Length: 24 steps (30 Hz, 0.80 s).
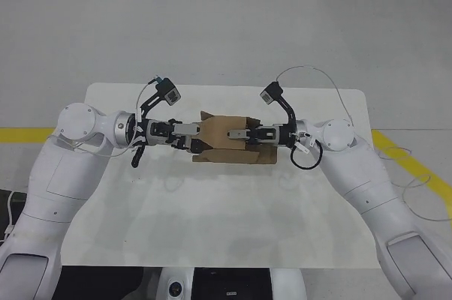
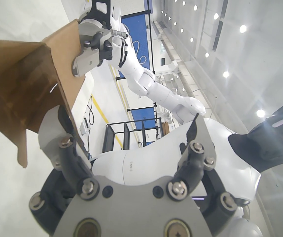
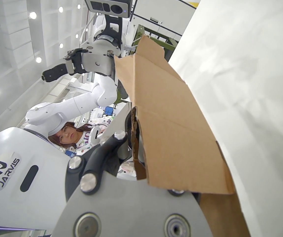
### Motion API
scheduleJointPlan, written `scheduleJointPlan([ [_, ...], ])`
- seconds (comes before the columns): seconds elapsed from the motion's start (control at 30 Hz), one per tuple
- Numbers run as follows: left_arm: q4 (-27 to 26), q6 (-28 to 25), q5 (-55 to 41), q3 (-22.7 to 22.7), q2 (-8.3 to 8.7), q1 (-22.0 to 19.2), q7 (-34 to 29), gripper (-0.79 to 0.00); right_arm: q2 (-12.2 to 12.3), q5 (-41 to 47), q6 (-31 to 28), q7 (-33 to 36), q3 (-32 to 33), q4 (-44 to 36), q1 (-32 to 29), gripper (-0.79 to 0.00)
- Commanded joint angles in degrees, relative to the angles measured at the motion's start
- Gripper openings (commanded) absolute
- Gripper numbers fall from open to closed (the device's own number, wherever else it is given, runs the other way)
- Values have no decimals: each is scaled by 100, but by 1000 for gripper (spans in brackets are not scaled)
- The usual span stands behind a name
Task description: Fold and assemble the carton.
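- The left gripper (image 1: 199, 139) sits at the carton's left end, spread wide. One finger lies against a carton wall and the other stands free in the air.
- The carton (image 1: 237, 154), brown and partly opened with loose flaps, is over the far middle of the white tabletop (image 1: 233, 225), between the two grippers. I cannot tell whether it rests on the surface.
- The right gripper (image 1: 235, 136) comes over the carton from the right, pinched narrow on one of its panels.
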Motion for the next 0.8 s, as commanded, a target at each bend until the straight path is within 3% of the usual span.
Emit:
scheduleJointPlan([
  [0.0,-1,22,-35,5,-9,-29,27,0,-3,-68,21,-35,6,-25,-14,-785],
  [0.77,-208,-20,437,192,-80,-122,393,0,-120,-294,133,-66,-63,-321,-112,-785],
])
